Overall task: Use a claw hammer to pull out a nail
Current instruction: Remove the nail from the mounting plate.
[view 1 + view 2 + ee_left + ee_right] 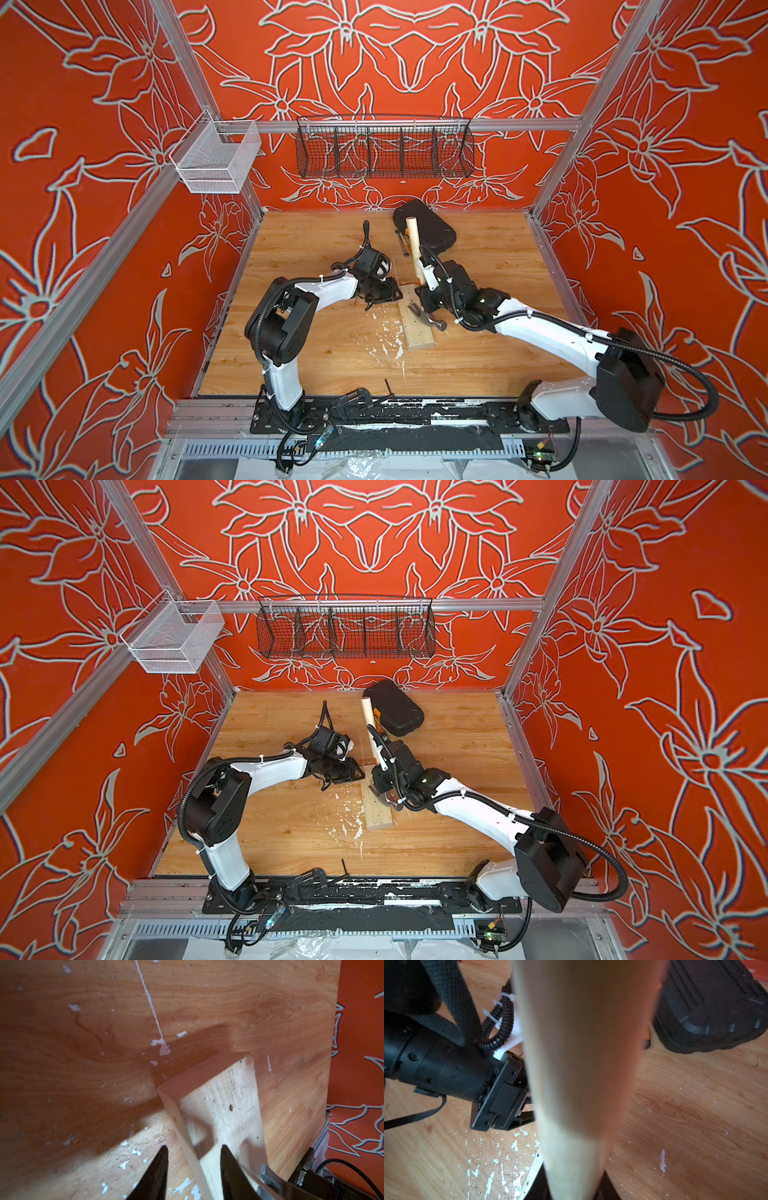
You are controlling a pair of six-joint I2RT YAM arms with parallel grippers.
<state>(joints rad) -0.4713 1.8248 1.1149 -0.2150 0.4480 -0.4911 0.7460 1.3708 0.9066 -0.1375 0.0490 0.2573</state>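
The right gripper (428, 296) is clamped on the hammer (414, 245) low on its handle, close to the head. The handle slants up toward the back wall, and the steel head sits on the top face of the block (419, 334), about midway along it. The left gripper (193, 1148) is at the block's far end with its fingers (161, 1169) spread, one over the table (316, 353) and one over the block's top. The block's long edge runs between them, so nothing is pinched, and I cannot tell whether they press on the wood. I cannot make out the nail either (the head is a blur in the left wrist view, and the arm hides it from above), so I'd guess the claw is at or near it. A grip this near the head gives little leverage, and the handle could twist or slide in the jaws when levered. If the block is not held down, it may lift or skid along with the nail. The claw may also slip off and jerk the hammer toward the left gripper just beside it.
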